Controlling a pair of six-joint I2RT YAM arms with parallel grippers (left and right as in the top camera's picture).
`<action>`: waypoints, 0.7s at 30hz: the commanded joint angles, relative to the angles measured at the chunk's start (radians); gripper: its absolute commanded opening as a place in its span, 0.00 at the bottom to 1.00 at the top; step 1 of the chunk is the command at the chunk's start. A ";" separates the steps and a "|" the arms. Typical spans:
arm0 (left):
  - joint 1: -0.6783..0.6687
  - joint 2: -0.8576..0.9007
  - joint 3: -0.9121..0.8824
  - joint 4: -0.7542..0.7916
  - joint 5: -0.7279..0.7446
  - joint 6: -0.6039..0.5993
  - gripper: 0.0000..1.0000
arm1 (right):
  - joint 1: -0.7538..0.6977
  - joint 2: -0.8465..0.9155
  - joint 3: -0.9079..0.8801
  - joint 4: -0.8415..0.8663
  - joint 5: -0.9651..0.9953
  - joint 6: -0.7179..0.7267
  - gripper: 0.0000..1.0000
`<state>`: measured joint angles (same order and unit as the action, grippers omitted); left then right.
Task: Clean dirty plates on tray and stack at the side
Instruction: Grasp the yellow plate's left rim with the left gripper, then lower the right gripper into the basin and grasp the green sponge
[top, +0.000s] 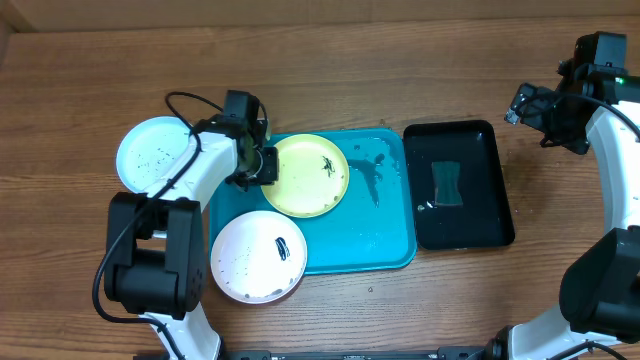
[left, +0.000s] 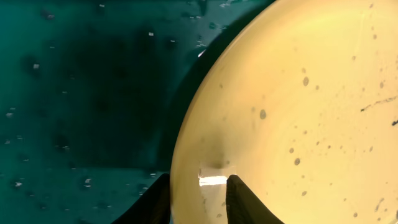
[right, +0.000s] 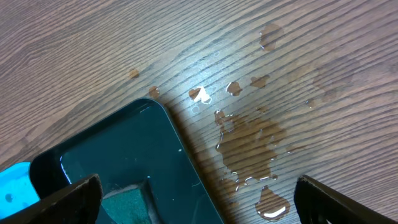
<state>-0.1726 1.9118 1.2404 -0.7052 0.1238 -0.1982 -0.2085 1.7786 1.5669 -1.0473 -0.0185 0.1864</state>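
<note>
The turquoise tray (top: 385, 235) lies mid-table. On its upper left rests the lime-green plate (top: 312, 175), marked with a dark smear. My left gripper (top: 262, 166) is part open around that plate's left rim. In the left wrist view the rim (left: 211, 149) runs between the two fingers of the left gripper (left: 198, 200), above the wet tray (left: 74, 93). The white plate (top: 258, 257), also smeared, overlaps the tray's lower-left corner. The teal-rimmed plate (top: 155, 155) sits on the table left of the tray. My right gripper (top: 528, 105) hangs open at the far right, holding nothing.
A black tray (top: 495, 190) holding a green sponge (top: 448, 183) stands right of the turquoise tray. In the right wrist view, the black tray's corner (right: 124, 155) and water puddles (right: 249, 140) on the wood lie below the open right gripper (right: 199, 205).
</note>
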 joint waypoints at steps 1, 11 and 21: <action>-0.034 -0.002 -0.014 0.011 0.023 -0.042 0.31 | 0.003 0.002 0.004 0.005 0.010 0.004 1.00; -0.050 -0.003 -0.005 -0.013 0.022 -0.095 0.20 | 0.003 0.002 0.004 0.005 0.010 0.004 1.00; -0.050 -0.002 -0.010 -0.027 -0.008 -0.098 0.05 | 0.003 0.002 0.004 0.005 0.010 0.003 1.00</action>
<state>-0.2195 1.9118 1.2366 -0.7292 0.1375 -0.2878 -0.2085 1.7786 1.5669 -1.0473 -0.0185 0.1860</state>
